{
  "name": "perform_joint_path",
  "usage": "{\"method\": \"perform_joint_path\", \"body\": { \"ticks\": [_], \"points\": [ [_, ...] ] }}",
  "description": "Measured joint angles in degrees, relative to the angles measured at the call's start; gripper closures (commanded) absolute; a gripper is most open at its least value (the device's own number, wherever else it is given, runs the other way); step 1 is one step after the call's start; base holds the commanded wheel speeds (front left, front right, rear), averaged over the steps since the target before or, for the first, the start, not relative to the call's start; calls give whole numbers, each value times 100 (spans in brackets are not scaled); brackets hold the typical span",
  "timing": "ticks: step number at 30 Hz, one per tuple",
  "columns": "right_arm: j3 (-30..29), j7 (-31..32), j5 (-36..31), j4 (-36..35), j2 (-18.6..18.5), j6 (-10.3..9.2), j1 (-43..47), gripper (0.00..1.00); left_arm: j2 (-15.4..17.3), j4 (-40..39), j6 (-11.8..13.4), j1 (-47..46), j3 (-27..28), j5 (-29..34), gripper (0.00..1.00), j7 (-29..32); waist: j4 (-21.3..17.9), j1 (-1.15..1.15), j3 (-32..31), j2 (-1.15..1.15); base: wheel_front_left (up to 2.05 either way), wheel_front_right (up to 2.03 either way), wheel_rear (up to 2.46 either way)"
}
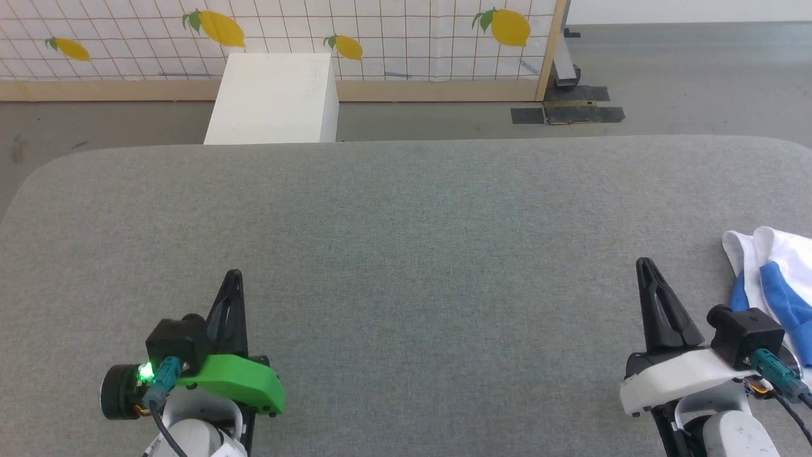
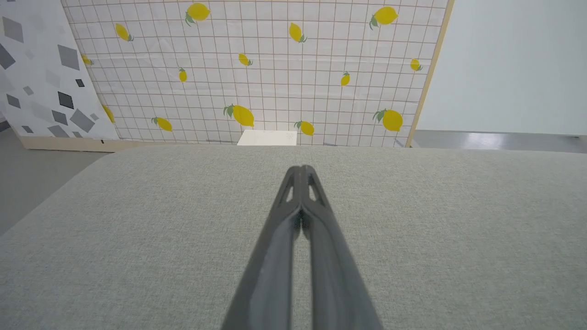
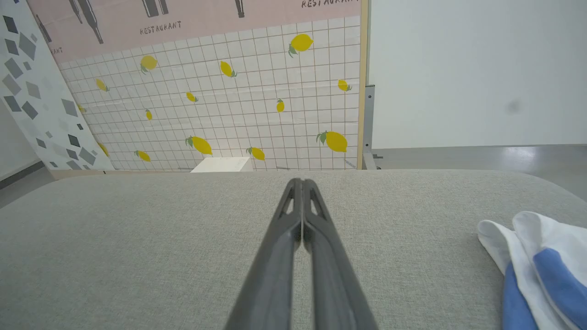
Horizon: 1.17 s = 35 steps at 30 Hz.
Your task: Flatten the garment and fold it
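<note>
The garment (image 1: 777, 273), white with bright blue parts, lies bunched at the right edge of the grey table, partly cut off by the head view's border. It also appears at the lower right of the right wrist view as the garment (image 3: 541, 256). My right gripper (image 1: 645, 263) is shut and empty, a short way left of the cloth, not touching it; its tips (image 3: 301, 183) meet above the table. My left gripper (image 1: 233, 275) rests shut and empty at the lower left, far from the garment, fingers pressed together (image 2: 301, 170).
The grey fabric table (image 1: 406, 222) spreads wide between both arms. Beyond its far edge stand a white box (image 1: 273, 98) on the floor and a lemon-print panel (image 1: 279, 38). Black tape patches (image 1: 568, 113) mark the floor at the back right.
</note>
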Motion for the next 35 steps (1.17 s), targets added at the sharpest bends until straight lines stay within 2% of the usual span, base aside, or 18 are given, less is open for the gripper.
{"method": "perform_joint_path", "body": {
  "ticks": [35],
  "points": [
    [62,393,-321,-276,0,0,121,100,-16,-325,58,149,-1,164,100,417,-46,0,-150,0,0,0,0]
  ]
}}
